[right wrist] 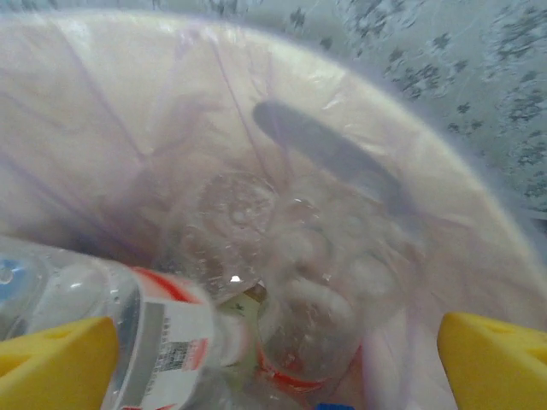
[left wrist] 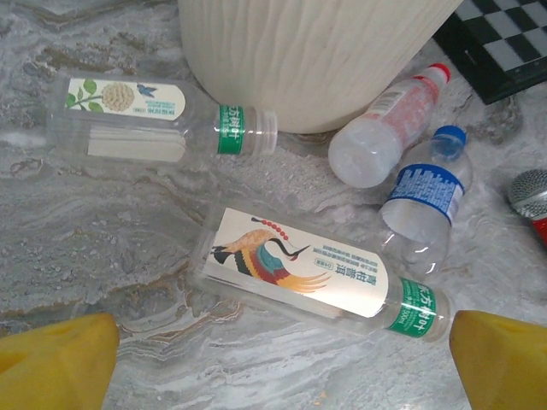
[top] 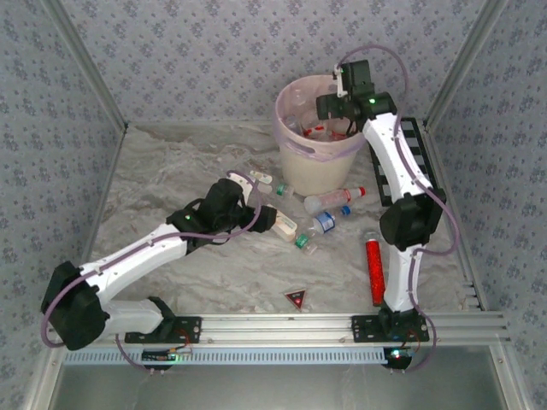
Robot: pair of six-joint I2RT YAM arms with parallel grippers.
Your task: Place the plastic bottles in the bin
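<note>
Plastic bottles (left wrist: pixel 299 273) hug the bin (left wrist: pixel 316 60) wall beneath the wide-spread left end effector (left wrist: pixel 282 367).

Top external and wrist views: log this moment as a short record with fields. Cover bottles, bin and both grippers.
bin: cream-white bucket, pale pink liner, upright
in bin: several clear bottles, among them a red-and-white-labelled bottle
on table: bird-label bottle, leaf-label bottle, red-cap bottle, blue-cap bottle
left gripper: open, facing the bird-label bottle
right gripper: open, empty, over the bin
other: red glittery microphone, red triangle
</note>
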